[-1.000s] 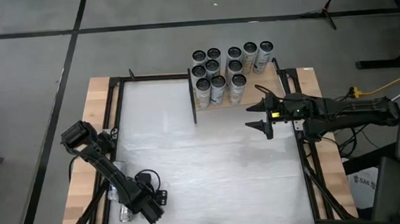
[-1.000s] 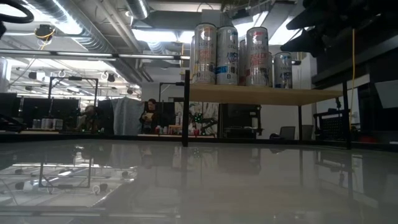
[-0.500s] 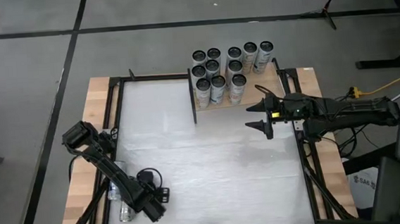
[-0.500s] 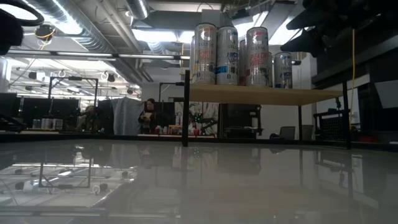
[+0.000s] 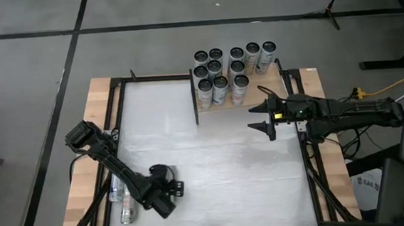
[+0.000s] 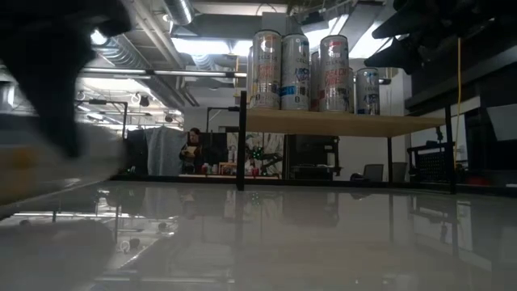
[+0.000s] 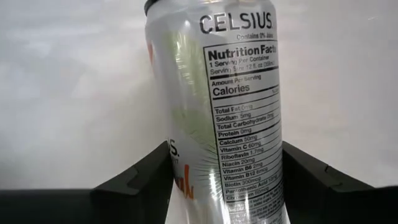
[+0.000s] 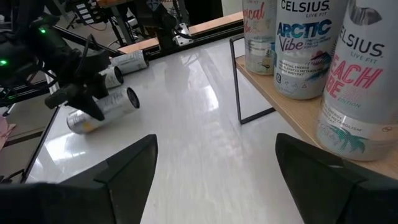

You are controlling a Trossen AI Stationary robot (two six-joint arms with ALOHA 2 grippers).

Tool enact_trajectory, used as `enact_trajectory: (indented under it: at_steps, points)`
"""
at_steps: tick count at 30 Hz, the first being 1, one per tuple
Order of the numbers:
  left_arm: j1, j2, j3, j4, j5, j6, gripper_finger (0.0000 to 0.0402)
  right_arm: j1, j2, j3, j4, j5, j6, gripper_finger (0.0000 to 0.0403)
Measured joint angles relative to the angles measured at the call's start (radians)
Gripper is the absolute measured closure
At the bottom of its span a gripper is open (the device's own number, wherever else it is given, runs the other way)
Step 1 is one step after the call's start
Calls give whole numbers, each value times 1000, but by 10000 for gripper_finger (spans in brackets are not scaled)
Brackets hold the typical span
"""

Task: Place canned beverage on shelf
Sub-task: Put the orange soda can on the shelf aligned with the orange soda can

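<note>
My left gripper (image 5: 168, 194) is over the near left part of the white tabletop, shut on a silver canned beverage (image 7: 217, 81). The right wrist view shows that can (image 8: 118, 102) lying about level in the gripper. The shelf (image 5: 280, 87), a pale wood board on black posts, stands at the far right with several upright cans (image 5: 227, 68) on it. My right gripper (image 5: 251, 119) hovers open in front of the shelf, touching nothing. My left gripper pinches the can's round wall (image 7: 180, 168) between its two fingers, one on each side, lying across the can. The can lies roughly level in the hold. Whether it is clear of the tabletop I cannot tell.
Two more cans (image 5: 115, 190) (image 5: 126, 207) lie on their sides along the table's left edge by the black frame rail. The bare white tabletop (image 5: 212, 162) stretches between the left gripper and the shelf. People and desks show in the room beyond (image 6: 194, 149).
My left gripper has swung from the table's left edge in over the tabletop, toward the right and slightly toward the far edge, and has shut on the can there. It now shows as a large blur in the low view.
</note>
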Motion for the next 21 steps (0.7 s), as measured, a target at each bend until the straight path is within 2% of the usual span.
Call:
enact_trajectory:
  at_steps: [4,7,14,18,21]
  points:
    - [51,0,0,109,-131,151,185,0,0,0,0,0,0,86]
    - [98,0,0,239,-232,328,185,0,0,0,0,0,0,86]
    - [222,0,0,682,-362,967,185,0,0,0,0,-1,0,86]
    - [294,0,0,911,-359,1224,185,0,0,0,0,-10,0,86]
    - [346,0,0,1062,-283,1348,185,0,0,0,2,-103,1,86]
